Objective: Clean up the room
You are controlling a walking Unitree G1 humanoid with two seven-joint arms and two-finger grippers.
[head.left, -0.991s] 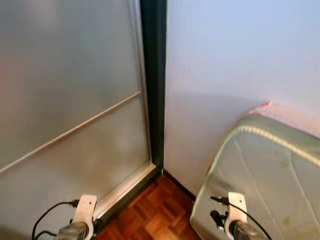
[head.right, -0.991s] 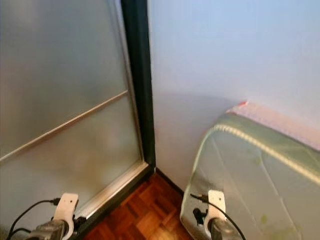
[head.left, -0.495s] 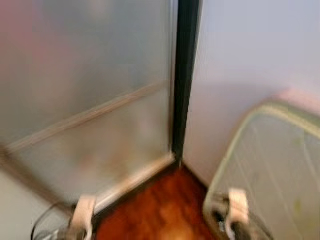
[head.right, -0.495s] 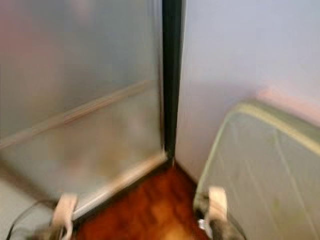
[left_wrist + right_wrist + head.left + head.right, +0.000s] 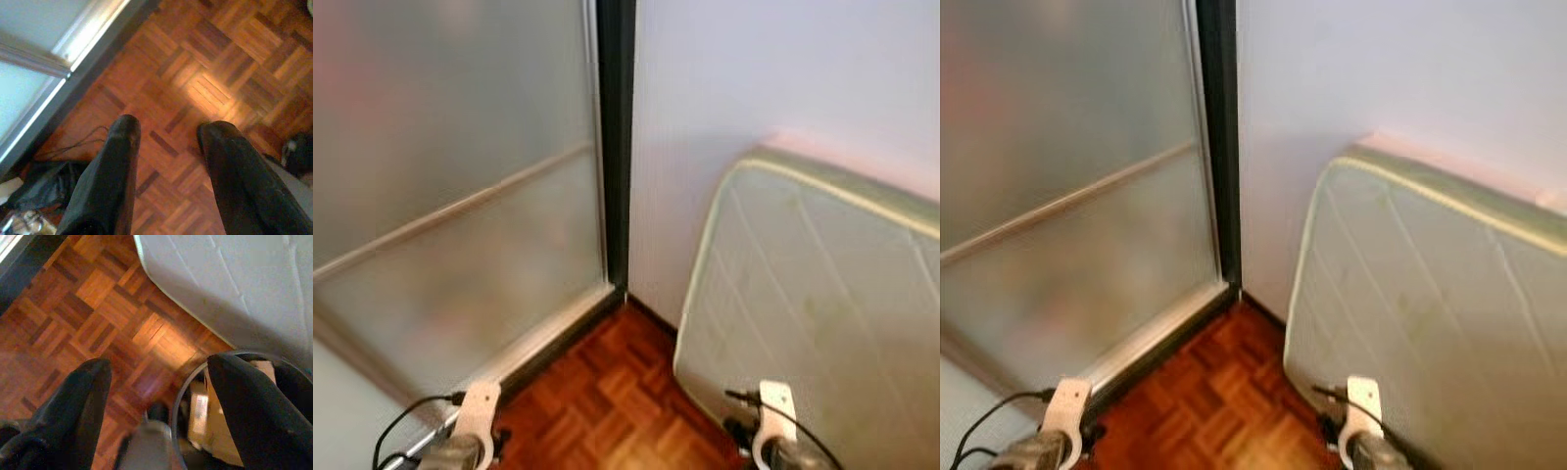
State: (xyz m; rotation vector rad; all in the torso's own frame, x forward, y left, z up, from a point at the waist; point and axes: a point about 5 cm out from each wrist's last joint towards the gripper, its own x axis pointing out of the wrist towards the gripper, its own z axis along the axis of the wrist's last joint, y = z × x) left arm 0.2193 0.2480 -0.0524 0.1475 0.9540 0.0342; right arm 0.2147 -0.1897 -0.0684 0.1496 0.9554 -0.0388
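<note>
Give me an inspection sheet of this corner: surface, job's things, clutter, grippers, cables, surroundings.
Surface: brown parquet floor, glare patch in the wrist views.
Job's things: round grey bin holding cardboard and paper scraps, below the right gripper.
Clutter: black bag-like heap on the floor by the door track.
Grippers: left gripper open, empty, over the floor; right gripper open, empty.
Cables: thin black cable on the parquet; black leads at both wrists.
Surroundings: frosted glass sliding door, pale wall, pale green quilted mattress leaning on the wall.
</note>
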